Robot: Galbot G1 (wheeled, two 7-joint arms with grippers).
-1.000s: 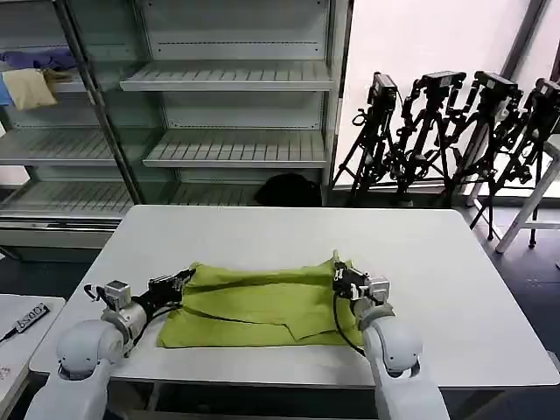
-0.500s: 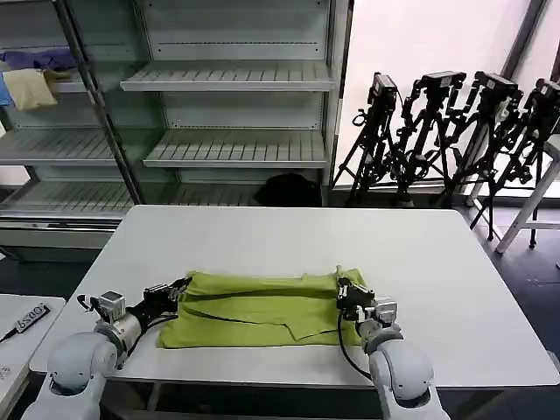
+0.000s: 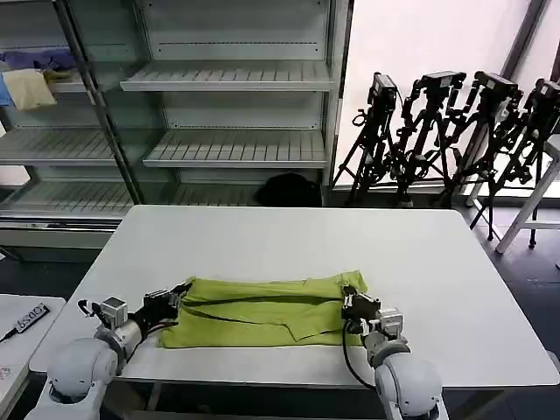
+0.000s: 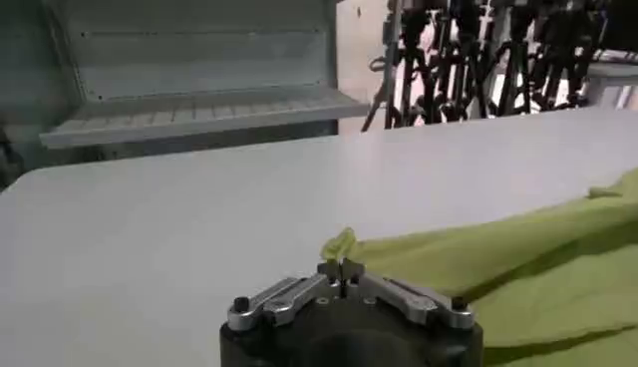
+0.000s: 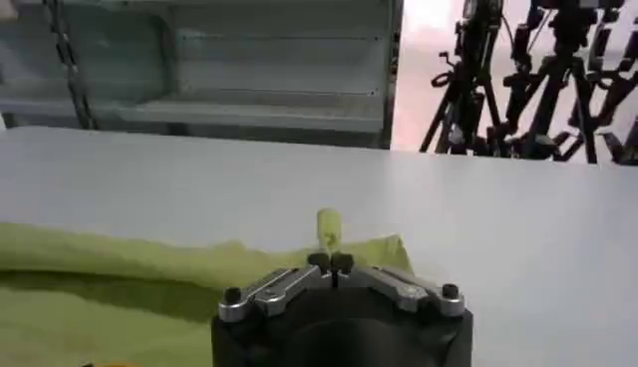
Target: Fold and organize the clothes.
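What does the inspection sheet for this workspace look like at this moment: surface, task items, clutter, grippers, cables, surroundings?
Surface: white table, bare apart from the garment.
Job's things: lime-green T-shirt lying partly folded along the near edge.
Clutter: nothing seen on the table.
Grippers: left gripper shut on the T-shirt's left end; right gripper shut on its right end; a pinch of fabric pokes past each pair of fingers.
Cables: black cable looping along the right wrist.
Surroundings: metal shelving behind, cloths on its left shelf, camera tripods at the right.

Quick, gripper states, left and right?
Left gripper: shut on the T-shirt, far left corner.
Right gripper: shut on its far right corner.
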